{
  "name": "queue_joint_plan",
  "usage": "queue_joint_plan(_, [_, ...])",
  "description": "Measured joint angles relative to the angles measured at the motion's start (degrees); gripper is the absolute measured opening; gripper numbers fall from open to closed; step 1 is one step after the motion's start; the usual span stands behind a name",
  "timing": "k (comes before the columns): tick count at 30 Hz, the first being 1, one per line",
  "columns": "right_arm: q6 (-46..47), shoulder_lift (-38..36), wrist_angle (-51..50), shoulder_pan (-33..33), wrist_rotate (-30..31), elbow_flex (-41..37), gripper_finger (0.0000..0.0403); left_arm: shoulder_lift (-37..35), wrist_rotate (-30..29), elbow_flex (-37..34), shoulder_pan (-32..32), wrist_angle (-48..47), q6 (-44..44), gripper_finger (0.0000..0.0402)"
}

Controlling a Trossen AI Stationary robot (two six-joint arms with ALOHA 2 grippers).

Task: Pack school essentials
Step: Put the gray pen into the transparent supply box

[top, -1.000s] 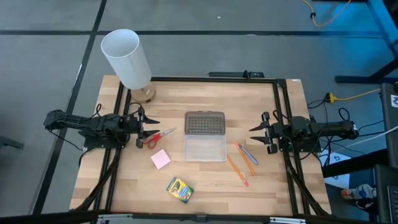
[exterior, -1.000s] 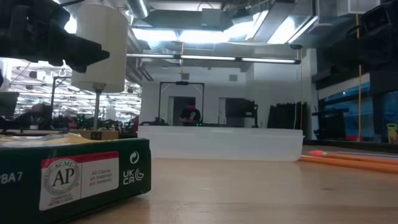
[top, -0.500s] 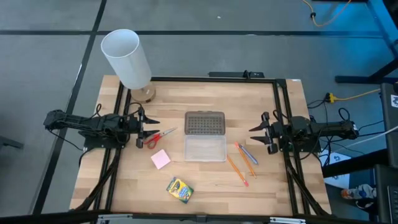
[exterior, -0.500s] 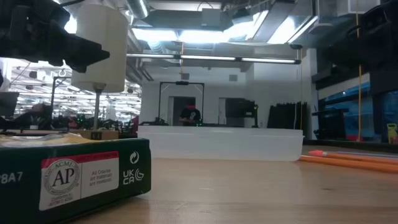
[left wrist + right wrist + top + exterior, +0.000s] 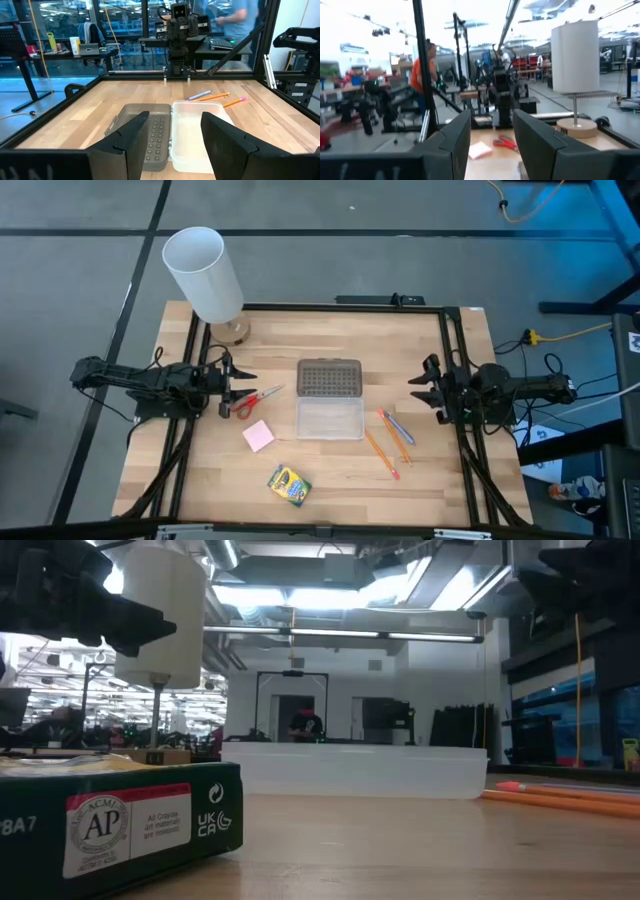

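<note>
The red-handled scissors [image 5: 255, 399] lie flat just in front of my open left gripper [image 5: 238, 383], near the table's left edge. The pink sticky-note pad [image 5: 258, 436] and the yellow-green crayon box [image 5: 288, 485] lie nearer the near edge. Two orange pencils [image 5: 383, 452] and a blue-grey pen [image 5: 400, 428] lie beside the clear case [image 5: 329, 419], whose grey dotted lid [image 5: 329, 378] is folded open on its far side. My open right gripper [image 5: 422, 389] hovers at the right edge, beyond the pen. Neither gripper holds anything.
A tall white cylinder [image 5: 203, 273] stands on a round base at the far left corner. A black frame [image 5: 455, 380] runs along the table's edges. Bare wood lies between the case and the near edge. In the low view the crayon box [image 5: 110, 820] fills the near left.
My right gripper has drawn back slightly toward the table's right edge and stays open. The left arm and all the objects have kept still.
</note>
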Motion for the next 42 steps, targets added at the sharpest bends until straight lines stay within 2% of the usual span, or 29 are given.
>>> queue_joint_plan(8, [4.1, 0.0, 0.0, 0.0, 1.6, 0.0, 0.015, 0.0, -1.4, 0.0, 0.0, 0.0, 0.0, 0.0174])
queue_joint_plan(23, [0.8, 0.0, -0.1, 0.0, 1.8, 0.0, 0.015, 0.0, -1.5, 0.0, 0.0, 3.5, -0.1, 0.0174])
queue_joint_plan(31, [-0.6, 0.0, -3.0, 0.0, 5.1, 0.2, 0.015, 0.0, 0.2, 0.0, 0.0, 7.7, 0.9, 0.0174])
queue_joint_plan(34, [0.1, 0.3, -6.3, 0.0, 6.6, 4.0, 0.015, 0.0, 0.2, 0.0, 0.0, 13.0, 1.7, 0.0174])
queue_joint_plan(39, [-2.1, 2.9, -12.3, 0.0, 14.4, 14.6, 0.015, 0.0, 0.5, 0.0, 0.0, 27.7, 7.8, 0.0174])
queue_joint_plan(42, [-2.2, 4.7, -13.3, 0.0, 17.5, 19.9, 0.015, 0.0, 0.5, 0.0, 0.0, 32.8, 8.8, 0.0174])
